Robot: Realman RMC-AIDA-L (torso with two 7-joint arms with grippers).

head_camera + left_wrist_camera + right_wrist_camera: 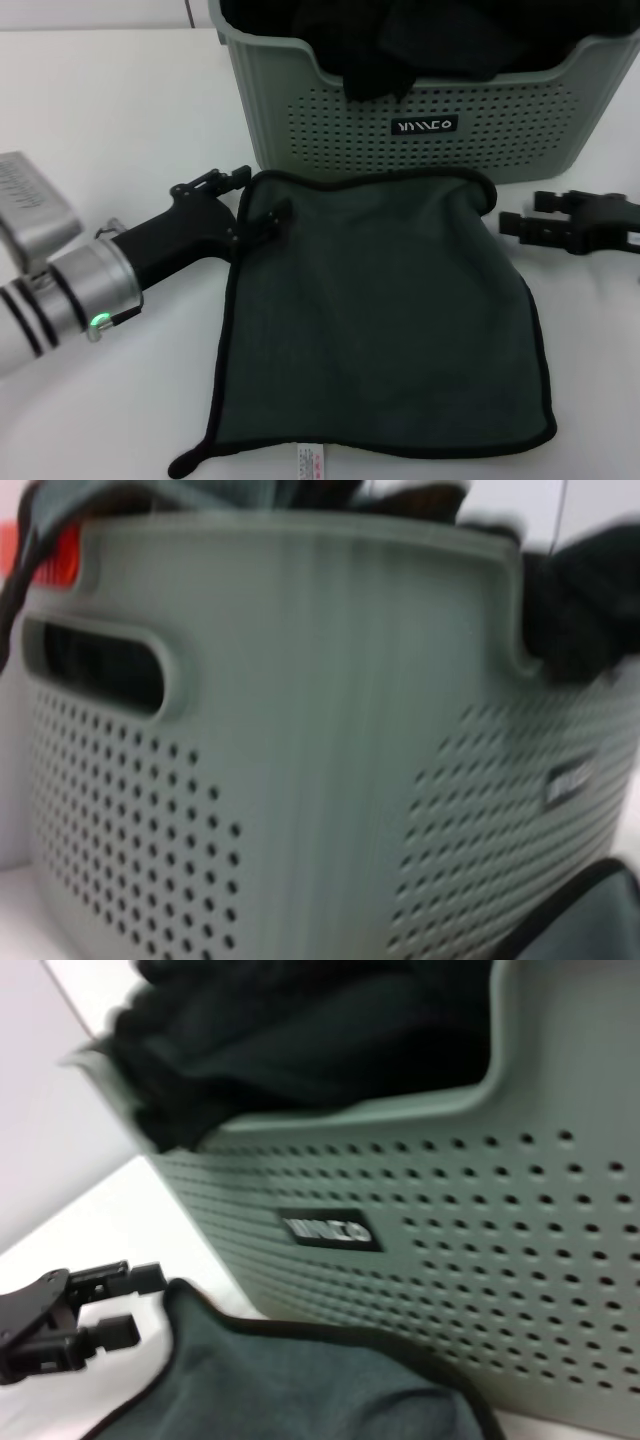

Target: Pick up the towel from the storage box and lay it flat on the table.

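One towel (385, 320) lay spread on the white tabletop (110, 110) directly in front of the storage box (330, 120), dark grey-green side up, its black trim running round all four edges. It was roughly square, so no long axis stood out; its far edge ran parallel to the box's front wall and lay just beside it, while the near edge carried the small white label (310, 462) and pointed toward the robot. The cloth was mostly flat, with a slight ripple along the far edge and a small curl at the near left corner. The storage box, sage-green with rows of round holes and a black logo plate (425, 125), stood at the far side of the tabletop with plain black cloths (400, 45) heaped inside and showing over its scooped rim. The left tool (252, 205) reached in low from the left, its arm slanting across the tabletop, and its fingers were parted at the towel's far left corner, one finger lying over the cloth's edge; whether it pinched the cloth could not be told. The right tool (520, 215) lay low just off the towel's far right corner, its fingers parted and holding nothing, clear of the cloth.
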